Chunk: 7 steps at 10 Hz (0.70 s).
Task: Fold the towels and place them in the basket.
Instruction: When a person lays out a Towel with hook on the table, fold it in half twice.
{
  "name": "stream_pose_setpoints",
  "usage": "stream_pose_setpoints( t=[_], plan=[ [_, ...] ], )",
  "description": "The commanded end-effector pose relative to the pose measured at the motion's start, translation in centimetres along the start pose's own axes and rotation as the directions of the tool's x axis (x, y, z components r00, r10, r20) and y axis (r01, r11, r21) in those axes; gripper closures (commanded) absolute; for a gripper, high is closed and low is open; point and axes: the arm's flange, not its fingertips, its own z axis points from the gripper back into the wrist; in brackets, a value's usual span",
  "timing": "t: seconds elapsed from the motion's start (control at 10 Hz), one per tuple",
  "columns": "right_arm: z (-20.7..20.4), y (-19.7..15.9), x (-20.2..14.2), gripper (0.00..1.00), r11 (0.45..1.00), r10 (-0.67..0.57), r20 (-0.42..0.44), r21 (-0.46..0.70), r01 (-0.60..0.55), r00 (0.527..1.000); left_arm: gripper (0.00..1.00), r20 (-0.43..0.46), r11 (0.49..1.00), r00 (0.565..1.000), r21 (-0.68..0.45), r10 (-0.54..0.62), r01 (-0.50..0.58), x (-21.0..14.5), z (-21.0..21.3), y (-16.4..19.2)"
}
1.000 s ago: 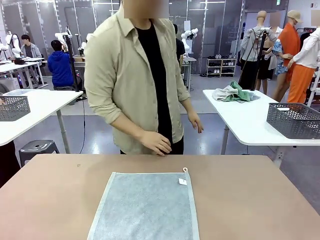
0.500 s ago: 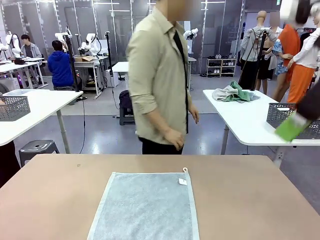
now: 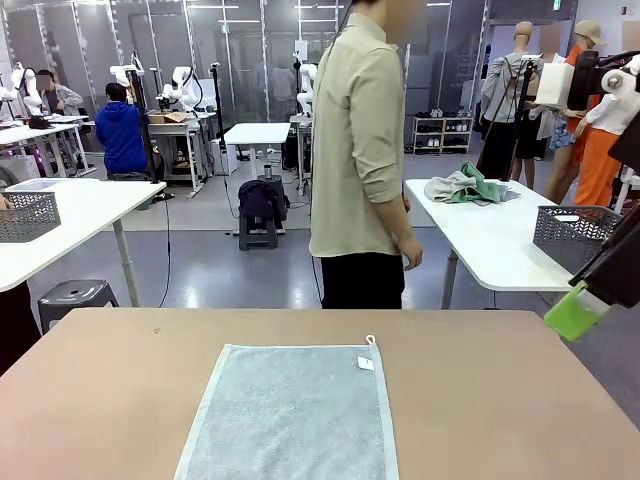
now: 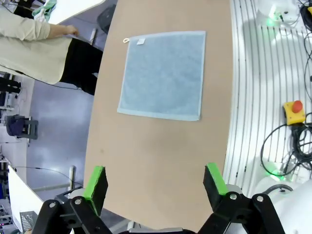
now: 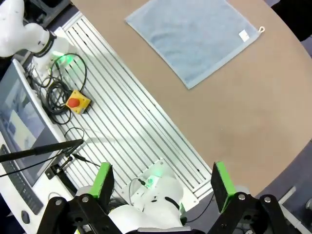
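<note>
Towel [image 3: 290, 415]: looks soft, limp, light; you pinch a corner, well ahead of either pincer.
Left pincer [image 4: 155, 181]: released, empty.
Right pincer [image 5: 163, 183]: released, empty.

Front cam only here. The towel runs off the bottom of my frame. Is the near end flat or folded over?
Observer: Flat. The left wrist view shows the whole towel spread in a single layer, all four corners on the table.
Operator: Left gripper?
Observer: The left gripper is open and empty, high above the table and looking down at the towel.
Operator: And the right? I just see a green pad at my frame edge.
Observer: The right gripper is open and empty too, hanging over the slatted deck on the robot's side of the table, off the towel.
</note>
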Motion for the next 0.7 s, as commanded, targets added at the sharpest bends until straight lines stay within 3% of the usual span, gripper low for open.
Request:
stream_pose_setpoints(
  t=[0.0, 0.3, 0.6],
  plan=[
    [0.2, -0.3, 0.2, 0.0, 1.0, -0.025, 0.002, -0.011, 0.025, 1.0, 0.0, -0.007, 1.0, 1.0, -0.006, 0.009, -0.009, 0.4, 0.3, 0.4],
    [0.0, -0.1, 0.0, 0.0, 1.0, -0.002, 0.001, -0.001, 0.002, 1.0, 0.0, 0.001, 1.0, 1.0, -0.002, -0.003, 0.003, 0.1, 0.0, 0.0],
    [-4.8, 1.5, 3.9, 0.0, 0.976, 0.214, -0.024, -0.039, -0.215, 0.977, 0.0, -0.067, 0.991, 0.994, -0.11, -0.086, 0.078, 5.4, -6.3, 0.0]
  ],
)
